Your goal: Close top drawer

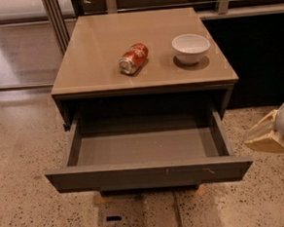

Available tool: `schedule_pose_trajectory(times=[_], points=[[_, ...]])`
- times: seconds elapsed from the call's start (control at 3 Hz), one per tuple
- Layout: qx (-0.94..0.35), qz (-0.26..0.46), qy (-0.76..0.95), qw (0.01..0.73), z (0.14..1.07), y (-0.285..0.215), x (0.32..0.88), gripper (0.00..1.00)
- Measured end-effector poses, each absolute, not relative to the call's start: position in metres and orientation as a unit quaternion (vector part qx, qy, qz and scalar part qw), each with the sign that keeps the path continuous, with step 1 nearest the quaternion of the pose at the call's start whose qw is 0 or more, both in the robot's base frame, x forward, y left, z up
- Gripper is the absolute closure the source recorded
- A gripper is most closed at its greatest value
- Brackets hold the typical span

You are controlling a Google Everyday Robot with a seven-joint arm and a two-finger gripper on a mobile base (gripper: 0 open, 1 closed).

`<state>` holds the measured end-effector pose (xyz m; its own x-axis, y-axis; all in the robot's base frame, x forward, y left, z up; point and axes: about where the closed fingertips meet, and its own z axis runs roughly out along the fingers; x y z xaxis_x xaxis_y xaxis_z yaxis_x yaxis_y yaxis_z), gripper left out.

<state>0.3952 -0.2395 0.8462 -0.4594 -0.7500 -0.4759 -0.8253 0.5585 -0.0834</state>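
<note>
The top drawer (148, 175) stands pulled far out from under the tan cabinet top (99, 55). Its front is flat, dark grey-brown and handleless, with small white scuff marks right of centre. Its grey inside holds nothing. My gripper (261, 137) is at the right edge of the view, just right of the drawer's front right corner and apart from it, its tan fingers pointing left toward the drawer.
On the cabinet top lie a red soda can (133, 58) on its side and a white bowl (190, 48) standing upright. Speckled floor (23, 158) surrounds the cabinet. A dark wall panel (260, 58) is at the right, metal posts (55, 19) at the back left.
</note>
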Motion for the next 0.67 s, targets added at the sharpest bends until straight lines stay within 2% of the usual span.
schedule_pose_trajectory(times=[0.67], points=[[-0.38, 0.123, 0.865, 0.302, 0.751, -0.257, 0.389, 1.0]])
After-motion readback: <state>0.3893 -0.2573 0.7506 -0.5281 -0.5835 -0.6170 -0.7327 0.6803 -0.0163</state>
